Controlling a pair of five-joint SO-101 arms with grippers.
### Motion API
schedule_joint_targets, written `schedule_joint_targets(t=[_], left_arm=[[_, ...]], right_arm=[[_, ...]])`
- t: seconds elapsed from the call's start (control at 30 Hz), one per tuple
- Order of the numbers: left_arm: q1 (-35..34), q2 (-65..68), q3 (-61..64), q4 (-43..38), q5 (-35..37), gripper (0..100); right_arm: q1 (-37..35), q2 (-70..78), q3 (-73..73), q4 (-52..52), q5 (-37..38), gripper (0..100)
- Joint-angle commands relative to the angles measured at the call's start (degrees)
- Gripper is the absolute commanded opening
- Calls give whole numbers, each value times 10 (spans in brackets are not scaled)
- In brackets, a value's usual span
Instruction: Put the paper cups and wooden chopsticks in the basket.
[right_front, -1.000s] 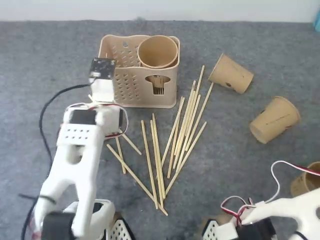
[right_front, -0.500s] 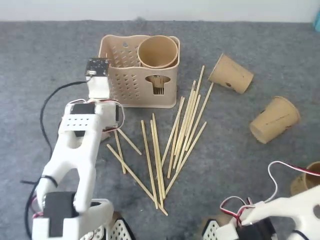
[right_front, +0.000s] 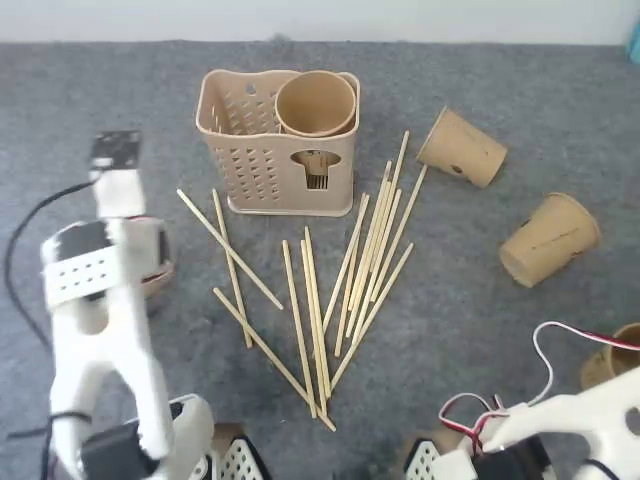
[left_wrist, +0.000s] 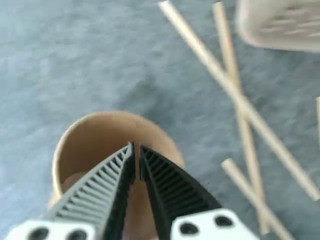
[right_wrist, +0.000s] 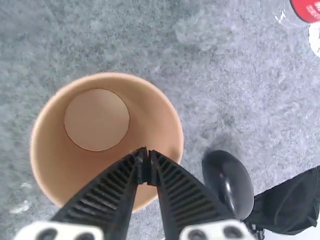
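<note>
Change: the left arm (right_front: 97, 285) has swung from the left front corner of the basket (right_front: 270, 160) out toward the left side of the worktop (right_front: 80, 90). The chopsticks (right_front: 340, 270) it covered now lie bare. Basket, cups and right arm (right_front: 570, 415) are where they were.
Left gripper (left_wrist: 134, 149): fingers pressed together, gripping nothing, tips over the mouth of the upright left cup (left_wrist: 90, 145).
Right gripper (right_wrist: 146, 152): fingers pressed together, gripping nothing, tips over the inner wall of the upright right cup (right_wrist: 95, 120).
Basket: upright at the back middle of the worktop, with one cup (right_front: 316, 102) standing in its right compartment.
Chopsticks: fanned loose on the worktop in front of the basket, several overlapping.
Tipped cups: two on their sides to the right of the basket, one nearer it (right_front: 462, 147) and one farther out (right_front: 550, 240).
Left wrist view against high view: the wrist view looks into the left cup, with crossed chopsticks and a basket corner beyond it. From above, the arm hides that cup save a sliver of rim (right_front: 160, 278).
Right wrist view against high view: the wrist view shows the right cup's base and a dark rounded thing (right_wrist: 227, 182) just beside it. From above, that cup is cut by the picture's right edge (right_front: 610, 368).
</note>
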Motion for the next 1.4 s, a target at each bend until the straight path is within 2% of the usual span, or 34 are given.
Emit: schedule_joint_targets(t=[0.0,0.17,0.37,0.5,0.7,0.83,0.93,1.07,1.3,1.37], left_arm=[[-86,-57,29,29,-79,12],[-135,-88,98,23,-140,12],[-171,-172,105,25,-146,12],[-170,-231,101,46,-146,19],[-168,-300,73,106,-146,197],[-169,-332,56,129,-147,235],[-169,-343,48,156,-178,235],[-171,-341,56,165,-212,235],[-175,-311,123,84,-220,235],[-195,-304,139,53,-220,235]], right_arm=[[-12,-15,-3,-7,2,9],[-25,-16,-3,-3,-1,9],[-37,-22,-40,27,-38,9],[-36,-22,-120,95,-40,9],[-36,-22,-189,166,-41,12],[-20,-22,-202,180,-36,101],[4,-15,-211,174,-15,149],[22,-10,-178,151,-4,118],[51,42,-115,51,-4,112],[52,73,-109,36,-4,112]])
